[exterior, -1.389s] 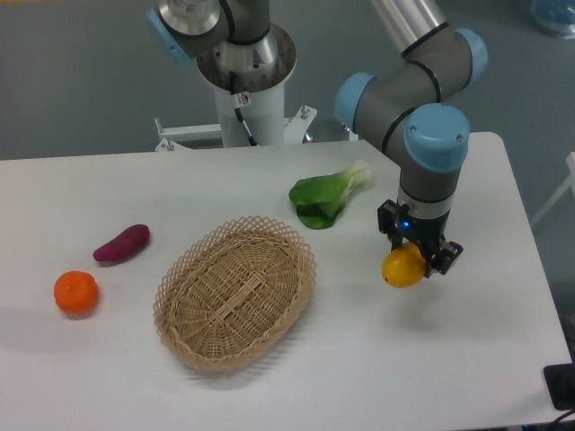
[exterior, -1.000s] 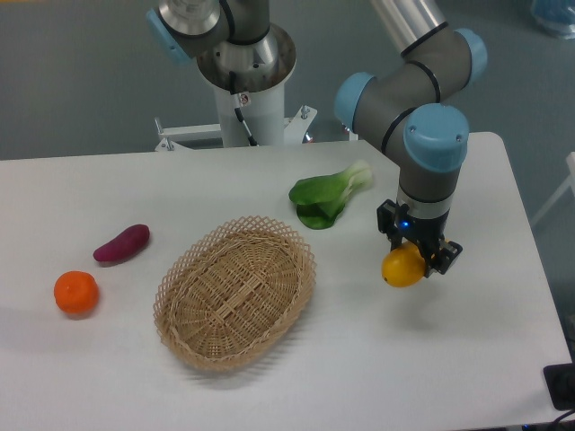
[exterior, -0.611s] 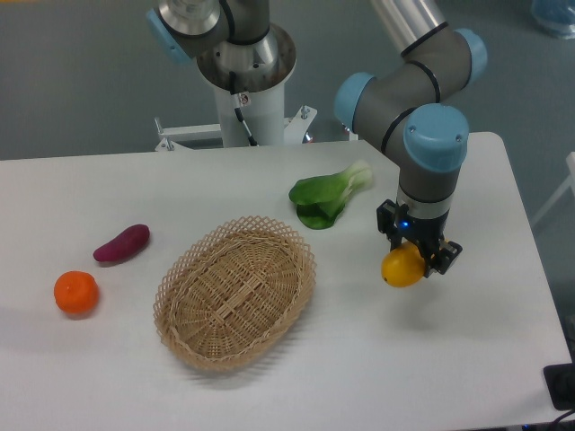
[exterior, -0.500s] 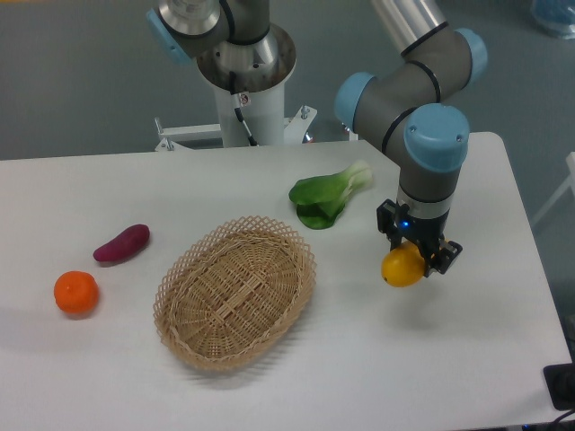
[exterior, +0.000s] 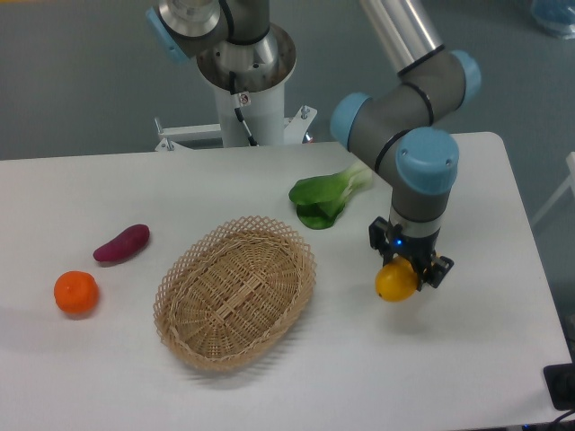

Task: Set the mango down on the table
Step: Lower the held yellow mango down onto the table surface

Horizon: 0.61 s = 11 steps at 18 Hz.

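The mango (exterior: 396, 282) is a yellow-orange fruit, seen end on, held between the fingers of my gripper (exterior: 406, 267). The gripper is shut on it and points straight down, right of the wicker basket. The mango hangs low over the white table (exterior: 467, 359); it does not touch the top. Part of the mango is hidden by the fingers.
An oval wicker basket (exterior: 235, 290) stands at the middle. A green leafy vegetable (exterior: 327, 197) lies behind the gripper. A purple sweet potato (exterior: 121, 243) and a round orange fruit (exterior: 75, 293) lie at the left. The arm's base (exterior: 243, 76) is at the back.
The gripper with the mango has moved a little to the left and down toward the table. The other objects have not moved.
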Each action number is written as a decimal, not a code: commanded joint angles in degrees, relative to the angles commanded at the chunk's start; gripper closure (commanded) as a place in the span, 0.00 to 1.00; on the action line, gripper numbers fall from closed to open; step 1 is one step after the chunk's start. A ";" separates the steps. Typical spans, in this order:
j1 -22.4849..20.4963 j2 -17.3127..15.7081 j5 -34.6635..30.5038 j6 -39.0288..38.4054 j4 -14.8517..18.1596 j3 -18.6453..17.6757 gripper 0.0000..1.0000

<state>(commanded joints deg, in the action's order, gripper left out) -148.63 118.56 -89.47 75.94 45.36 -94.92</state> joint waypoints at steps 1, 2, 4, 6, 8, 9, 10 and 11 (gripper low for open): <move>0.53 0.44 0.00 -0.70 -0.97 0.00 0.66; 0.97 1.14 -0.09 -1.84 -2.11 0.00 0.66; 1.67 1.85 -2.18 -3.60 -3.52 0.00 0.66; 2.38 2.38 -4.65 -3.79 -3.61 0.09 0.66; 2.55 2.47 -4.75 -3.79 -3.61 0.09 0.66; 2.64 2.55 -4.83 -3.87 -3.61 0.09 0.65; 2.64 2.82 -4.92 -3.87 -3.61 0.09 0.63; 2.73 2.82 -4.92 -3.87 -3.61 0.17 0.62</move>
<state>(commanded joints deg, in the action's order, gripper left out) -145.90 121.38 -94.39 72.07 41.75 -94.75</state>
